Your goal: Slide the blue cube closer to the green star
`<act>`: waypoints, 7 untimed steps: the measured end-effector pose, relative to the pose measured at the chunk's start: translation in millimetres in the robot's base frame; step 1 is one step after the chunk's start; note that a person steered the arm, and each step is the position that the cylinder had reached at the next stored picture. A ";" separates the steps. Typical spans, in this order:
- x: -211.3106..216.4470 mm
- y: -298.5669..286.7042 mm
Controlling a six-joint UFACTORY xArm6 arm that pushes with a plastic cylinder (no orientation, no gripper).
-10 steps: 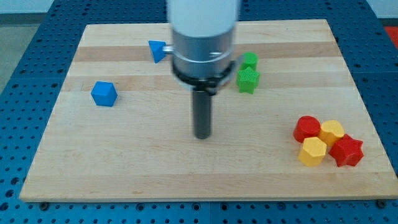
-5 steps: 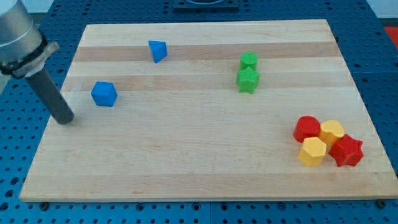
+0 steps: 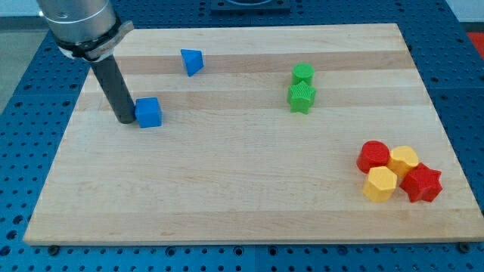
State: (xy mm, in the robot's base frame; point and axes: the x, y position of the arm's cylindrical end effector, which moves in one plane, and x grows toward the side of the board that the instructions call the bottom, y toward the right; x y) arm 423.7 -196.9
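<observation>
The blue cube (image 3: 149,112) lies on the wooden board (image 3: 242,189) at the view's left. My tip (image 3: 124,119) touches the cube's left side. The green star (image 3: 302,97) lies right of the board's middle, toward the view's top, well to the right of the cube. A second green block (image 3: 302,74) sits just above the star, touching it.
A blue triangular block (image 3: 192,61) lies near the view's top, up and right of the cube. At the view's lower right sits a cluster: a red block (image 3: 373,156), a yellow block (image 3: 403,159), a yellow hexagon (image 3: 380,183) and a red star (image 3: 421,183).
My tip swung from the board's middle to its left edge, then came in behind the blue cube. The cube has slid a short way to the right.
</observation>
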 end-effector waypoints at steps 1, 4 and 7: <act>0.0 21.0; -6.7 76.8; -27.4 112.6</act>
State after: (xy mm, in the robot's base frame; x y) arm 396.3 -84.3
